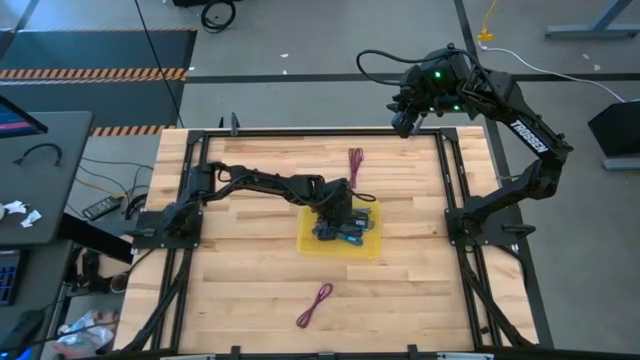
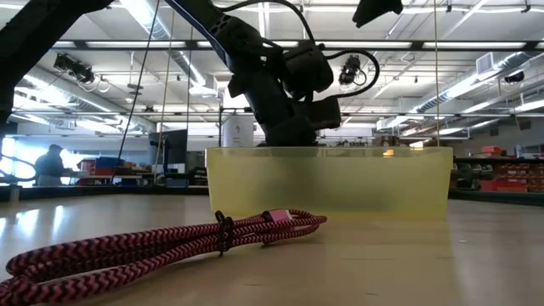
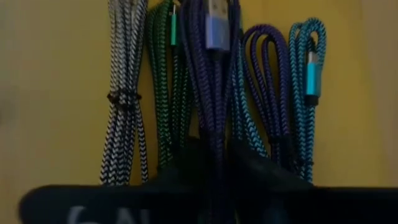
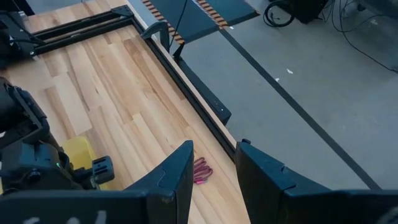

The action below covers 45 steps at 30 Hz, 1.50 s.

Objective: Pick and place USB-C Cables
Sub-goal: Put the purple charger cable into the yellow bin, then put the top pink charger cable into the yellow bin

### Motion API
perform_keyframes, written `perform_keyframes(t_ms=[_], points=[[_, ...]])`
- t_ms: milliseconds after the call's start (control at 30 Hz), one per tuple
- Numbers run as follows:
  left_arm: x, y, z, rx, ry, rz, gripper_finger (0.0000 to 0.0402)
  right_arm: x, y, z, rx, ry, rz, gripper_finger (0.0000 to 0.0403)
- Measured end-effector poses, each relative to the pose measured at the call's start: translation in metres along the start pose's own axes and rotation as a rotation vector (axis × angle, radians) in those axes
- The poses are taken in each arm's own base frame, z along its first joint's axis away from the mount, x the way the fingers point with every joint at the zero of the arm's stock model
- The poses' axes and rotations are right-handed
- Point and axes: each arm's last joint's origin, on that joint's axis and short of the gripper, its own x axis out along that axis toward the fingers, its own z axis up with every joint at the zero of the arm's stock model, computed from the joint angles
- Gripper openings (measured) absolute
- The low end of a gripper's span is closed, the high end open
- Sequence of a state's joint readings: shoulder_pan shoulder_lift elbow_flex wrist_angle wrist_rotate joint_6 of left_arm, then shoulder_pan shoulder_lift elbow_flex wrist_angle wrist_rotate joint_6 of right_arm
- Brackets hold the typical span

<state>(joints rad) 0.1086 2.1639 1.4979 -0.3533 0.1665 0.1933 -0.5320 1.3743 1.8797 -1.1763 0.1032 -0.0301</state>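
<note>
The left gripper (image 1: pixel 338 212) is being held down inside the yellow tray (image 1: pixel 372 246), fingers opening around a purple cable (image 3: pixel 214 81) among the sorted cables. Two maroon cables (image 1: pixel 314 305) are lying outside on the table (image 1: pixel 240 280). The right gripper (image 4: pixel 214 165) is being parked high beyond the far edge, fingers apart.

Tray: I see a square translucent yellow plastic tray (image 1: pixel 368 247), pale yellow-green in my low view.
Cables in the tray: through my left wrist camera I count a white-and-black braided cable (image 3: pixel 124 93), a green-and-black braided cable (image 3: pixel 163 93), a dark purple braided cable (image 3: pixel 211 93) with a pale blue plug, a violet braided cable (image 3: pixel 272 81), and a teal braided cable (image 3: pixel 310 68) with a bright teal plug.
Cables outside the tray: I read a maroon braided cable (image 1: pixel 356 166) beyond it, and a magenta-and-black chevron-braided cable (image 1: pixel 314 305) before it.
Table: I see light wooden planks (image 1: pixel 240 290).
Arms: I see the dark left gripper (image 1: pixel 335 213) over the tray.
</note>
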Motion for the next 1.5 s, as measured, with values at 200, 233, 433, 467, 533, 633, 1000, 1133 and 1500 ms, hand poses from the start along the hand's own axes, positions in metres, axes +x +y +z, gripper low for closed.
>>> perform_keyframes(t_ms=[200, 233, 433, 467, 533, 633, 1000, 1133, 1500], points=[[-0.004, -0.001, 0.002, -0.031, -0.007, 0.009, 0.0121, 0.0, 0.0, 0.0, -0.007, 0.0, 0.002, 0.0124], [-0.008, 0.0, 0.004, -0.05, -0.014, 0.012, 0.0123, 0.0, 0.0, 0.0, -0.008, 0.0, 0.002, 0.0124], [-0.058, 0.008, 0.02, -0.161, -0.109, 0.049, 0.0122, 0.0, 0.0, 0.0, -0.025, 0.0, 0.001, 0.0124], [-0.069, 0.01, 0.024, -0.185, -0.141, 0.065, 0.0121, 0.0, 0.0, 0.0, -0.025, 0.0, 0.001, 0.0124], [-0.095, 0.013, 0.03, -0.243, -0.197, 0.095, 0.0118, 0.0, 0.0, 0.0, -0.025, 0.001, 0.001, 0.0124], [-0.136, 0.019, 0.036, -0.337, -0.289, 0.166, 0.0116, 0.0, 0.0, 0.0, -0.025, 0.001, 0.002, 0.0124], [-0.242, 0.003, 0.035, -0.469, -0.493, 0.409, 0.0116, 0.016, 0.0, -0.002, 0.0, 0.083, 0.035, 0.0124], [-0.265, -0.007, 0.027, -0.474, -0.481, 0.498, 0.0116, 0.036, 0.001, -0.01, 0.027, 0.187, 0.004, 0.0125], [-0.289, -0.018, -0.007, -0.478, -0.249, 0.607, 0.0116, 0.126, 0.025, -0.05, 0.157, 0.505, -0.035, 0.0158]])
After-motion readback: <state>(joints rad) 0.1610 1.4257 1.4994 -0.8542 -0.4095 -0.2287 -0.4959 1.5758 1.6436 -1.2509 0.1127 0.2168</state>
